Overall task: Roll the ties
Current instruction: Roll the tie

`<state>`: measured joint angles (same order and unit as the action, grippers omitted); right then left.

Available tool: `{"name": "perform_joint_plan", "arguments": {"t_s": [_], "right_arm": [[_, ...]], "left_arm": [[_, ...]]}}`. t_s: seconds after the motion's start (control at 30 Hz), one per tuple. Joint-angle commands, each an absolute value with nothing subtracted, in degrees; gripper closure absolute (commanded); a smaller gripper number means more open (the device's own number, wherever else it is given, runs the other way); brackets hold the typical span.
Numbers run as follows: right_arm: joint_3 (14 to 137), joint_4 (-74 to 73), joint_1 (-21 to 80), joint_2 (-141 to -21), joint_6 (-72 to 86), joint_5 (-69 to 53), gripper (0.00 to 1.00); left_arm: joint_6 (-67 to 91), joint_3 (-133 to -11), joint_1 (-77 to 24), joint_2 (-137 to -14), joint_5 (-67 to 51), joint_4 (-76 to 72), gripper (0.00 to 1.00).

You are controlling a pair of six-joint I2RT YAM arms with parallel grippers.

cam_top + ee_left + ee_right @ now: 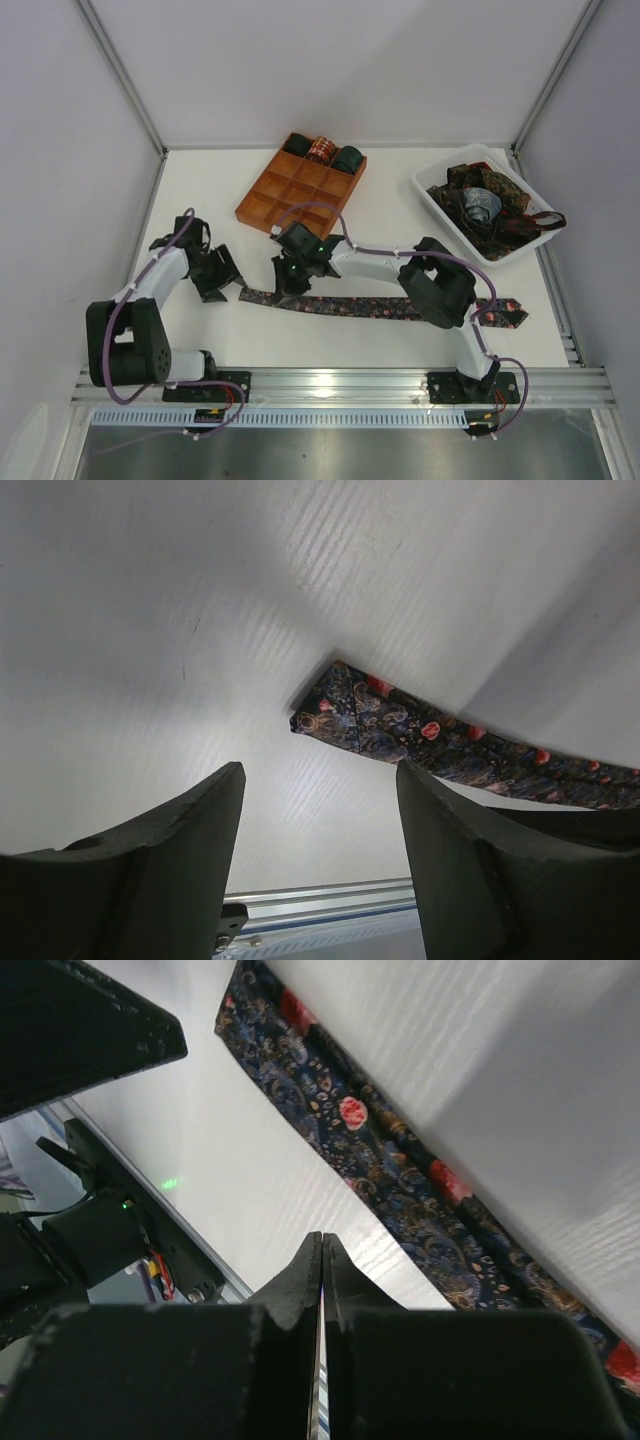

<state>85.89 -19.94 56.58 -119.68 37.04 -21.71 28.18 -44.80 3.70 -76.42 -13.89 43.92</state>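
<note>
Flat tie (350,307): stretched along the near edge of the counter (240,200), narrow end leftward.
Left hand (320,776): released, fingers spread near that narrow end.
Right hand (322,1242): clenched empty, beside the tie.
Rolled ties (322,151): far row of the tray (290,205).

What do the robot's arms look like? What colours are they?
The left arm and right arm are white tubes with chunky black joints. Purple cables loop along them. The left gripper and right gripper have black wedge-shaped fingers.
</note>
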Motion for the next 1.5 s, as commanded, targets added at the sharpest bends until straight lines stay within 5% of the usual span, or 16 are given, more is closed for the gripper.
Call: {"name": "perform_joint_plan", "arguments": {"t_s": [0.0,0.77,1.47], "right_arm": [[86.75,-17.49,55.81,-118.12,40.51,-17.23,1.0],[80.77,-4.66,55.19,-124.45,58.44,-19.86,1.0],[80.42,-7.74,54.49,-127.53,52.91,-19.25,1.0]], "left_arm": [[26.11,-45.35,4.31,-77.43,-14.33,41.84,0.32],[27.95,-47.46,4.57,-82.61,-15.47,41.13,0.4],[16.62,-52.21,5.89,-85.79,-15.82,42.46,0.49]]}}
